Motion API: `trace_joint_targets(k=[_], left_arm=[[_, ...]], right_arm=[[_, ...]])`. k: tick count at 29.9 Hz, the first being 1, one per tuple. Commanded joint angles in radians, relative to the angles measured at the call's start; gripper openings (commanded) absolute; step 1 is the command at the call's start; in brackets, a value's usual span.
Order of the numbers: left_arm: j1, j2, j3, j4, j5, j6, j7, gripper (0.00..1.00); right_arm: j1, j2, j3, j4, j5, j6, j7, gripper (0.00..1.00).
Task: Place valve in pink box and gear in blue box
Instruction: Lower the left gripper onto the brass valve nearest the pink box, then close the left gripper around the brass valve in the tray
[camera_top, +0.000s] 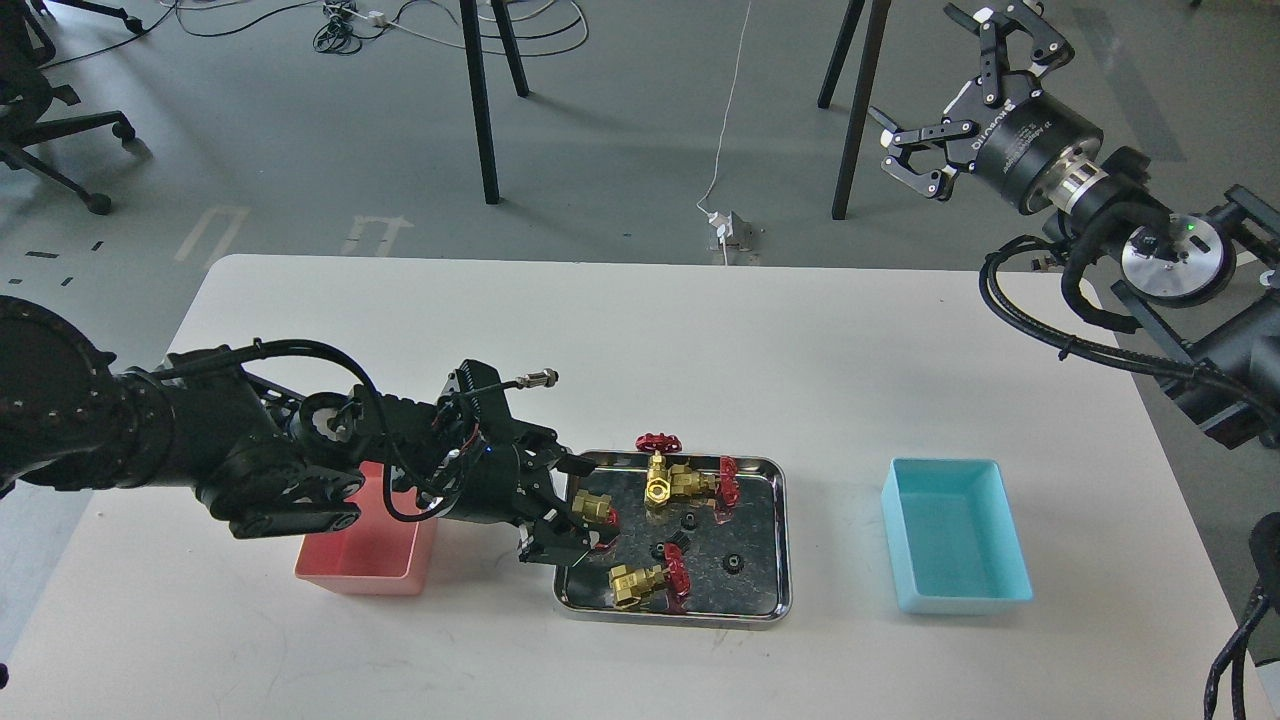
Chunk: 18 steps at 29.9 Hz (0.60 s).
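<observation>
Fingers of the left gripper (578, 505) straddle a valve (597, 508) at the steel tray's (775, 535) left edge; whether they grip it cannot be told. Advisable: secure the brass body, lift clear of the tray lip, then carry left to the pink box (350, 560), partly under the arm. Gears (732, 564) remain in the tray. Blue box (955, 545) stands unobstructed on the tabletop (850, 350). Right gripper (950, 100) hangs open, raised well clear.
</observation>
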Motion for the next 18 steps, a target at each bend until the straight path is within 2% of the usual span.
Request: trace_joint_targets(k=[1,14,18], left_arm=[[0.014,-0.002,0.0,0.013,0.004,0.0,0.0,0.75],[0.014,-0.026,0.0,0.033,0.005,0.003,0.0,0.58],[0.015,-0.026,0.0,0.033,0.008,0.027,0.0,0.44]], right_arm=[[-0.009,0.001,0.0,0.0,0.0,0.002,0.002,1.0],[-0.027,-0.001,0.002,0.008,0.002,0.006,0.002,1.0],[-0.03,-0.002,0.003,0.008,0.002,0.008,0.002,1.0]])
